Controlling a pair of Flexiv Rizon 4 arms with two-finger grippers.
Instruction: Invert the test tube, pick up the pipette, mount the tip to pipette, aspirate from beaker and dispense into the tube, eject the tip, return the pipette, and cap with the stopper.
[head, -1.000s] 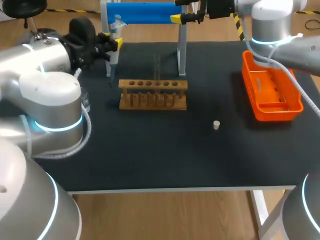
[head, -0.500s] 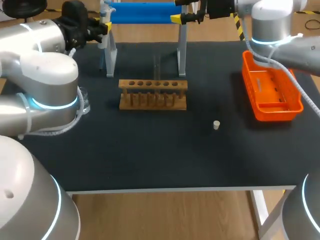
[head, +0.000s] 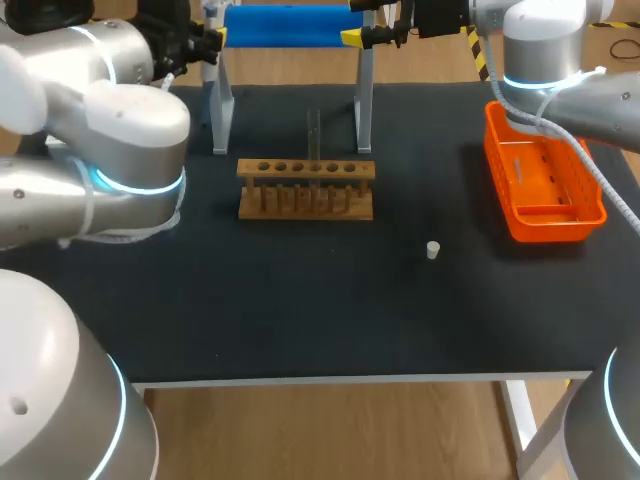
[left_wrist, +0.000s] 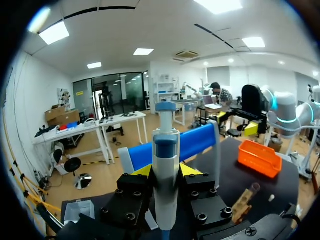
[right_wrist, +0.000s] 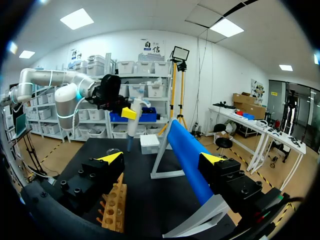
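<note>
1. My left pincer (left_wrist: 166, 171) is clenched on the pipette (left_wrist: 166, 150). Both yellow-tipped fingers press its body from opposite sides.
2. The pipette stands upright in this grip. Its body is pale grey-white, with a blue band below the head and a blue plunger cap on top. A blue section shows at its lower end, below the fingers.
3. In the right wrist view, the pipette hangs above the far left corner of the desk (head: 300, 310), clear of the surface.
4. The pipette stand (head: 285, 25) has a blue crossbar on white legs and sits at the far edge of the desk, just beside the held pipette.
5. My right pincer (right_wrist: 161, 159) is released, with its fingers spread wide. It holds nothing. The blue crossbar runs ahead of it, between the two fingers, without contact that I can see.
6. The wooden tube rack (head: 305, 188) stands in the middle of the desk. One clear test tube (head: 314, 135) stands upright in it.
7. The small pale stopper (head: 432, 250) lies on the desk, apart from the rack and towards the right.
8. The orange tray (head: 592, 200) sits at the right edge of the desk, under my right arm.
</note>
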